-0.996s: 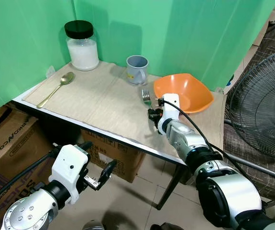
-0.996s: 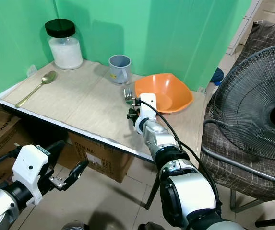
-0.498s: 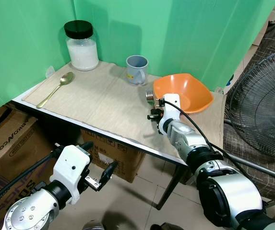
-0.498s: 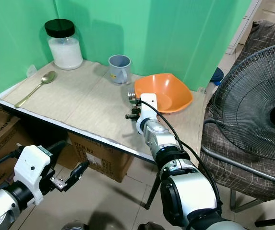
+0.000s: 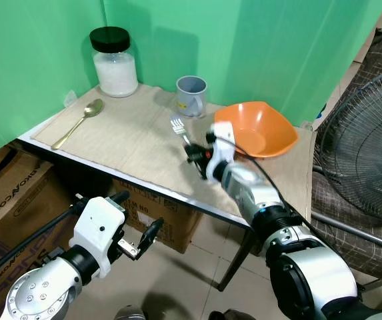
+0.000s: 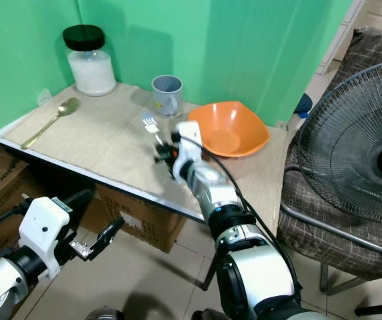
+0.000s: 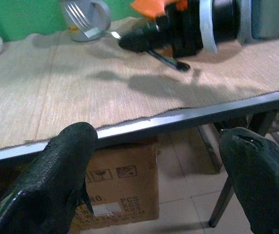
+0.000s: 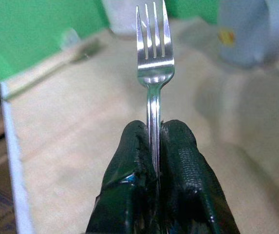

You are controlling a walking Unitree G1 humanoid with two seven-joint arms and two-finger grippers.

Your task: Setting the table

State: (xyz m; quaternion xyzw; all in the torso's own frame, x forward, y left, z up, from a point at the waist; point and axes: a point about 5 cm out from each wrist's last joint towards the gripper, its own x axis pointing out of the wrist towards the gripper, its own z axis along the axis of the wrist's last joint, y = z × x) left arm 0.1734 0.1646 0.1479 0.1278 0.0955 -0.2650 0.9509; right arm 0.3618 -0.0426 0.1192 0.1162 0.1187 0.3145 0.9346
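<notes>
My right gripper point(image 5: 196, 155) is shut on a silver fork point(image 8: 154, 73), held above the beige table mat point(image 5: 131, 137) with its tines point(image 5: 177, 123) pointing up and toward the far left. An orange bowl point(image 5: 261, 130) sits just right of the gripper. A grey mug point(image 5: 191, 95) stands behind the fork, near the green backdrop. A gold spoon point(image 5: 79, 122) lies at the mat's left end. My left gripper point(image 5: 137, 237) hangs open in front of the table's front edge, its two fingers point(image 7: 64, 161) spread wide.
A glass jar point(image 5: 115, 62) with a black lid stands at the back left corner. Cardboard boxes point(image 5: 17, 193) sit under and beside the table. A large fan point(image 5: 367, 160) and a chair stand to the right.
My right gripper has swung left, away from the orange bowl, carrying the fork out over the middle of the mat. The left arm has stayed put.
</notes>
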